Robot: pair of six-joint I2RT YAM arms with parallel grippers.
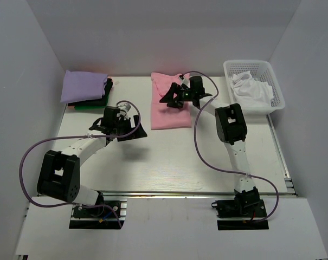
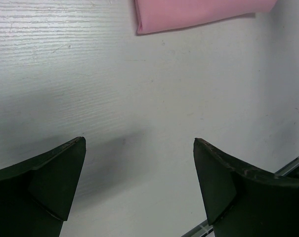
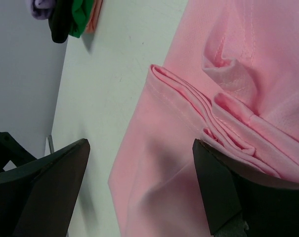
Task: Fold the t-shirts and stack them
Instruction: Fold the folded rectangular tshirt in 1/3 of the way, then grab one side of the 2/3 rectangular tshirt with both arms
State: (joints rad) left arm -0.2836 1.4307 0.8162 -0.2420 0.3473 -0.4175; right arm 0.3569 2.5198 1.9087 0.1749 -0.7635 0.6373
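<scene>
A pink t-shirt [image 1: 169,111] lies partly folded on the white table at the back middle. Its folded edge and bunched layers show in the right wrist view [image 3: 213,113], and its near corner shows in the left wrist view [image 2: 198,12]. My right gripper [image 1: 174,96] hovers open over the pink shirt's upper part, holding nothing. My left gripper [image 1: 132,130] is open and empty over bare table, left of the pink shirt. A stack with a lavender shirt [image 1: 85,86] on top of black and green ones [image 1: 90,104] sits at the back left.
A white lattice basket [image 1: 254,67] with white cloth [image 1: 251,93] stands at the back right. White walls close in the table on the left, back and right. A metal rail [image 1: 207,192] runs along the near edge.
</scene>
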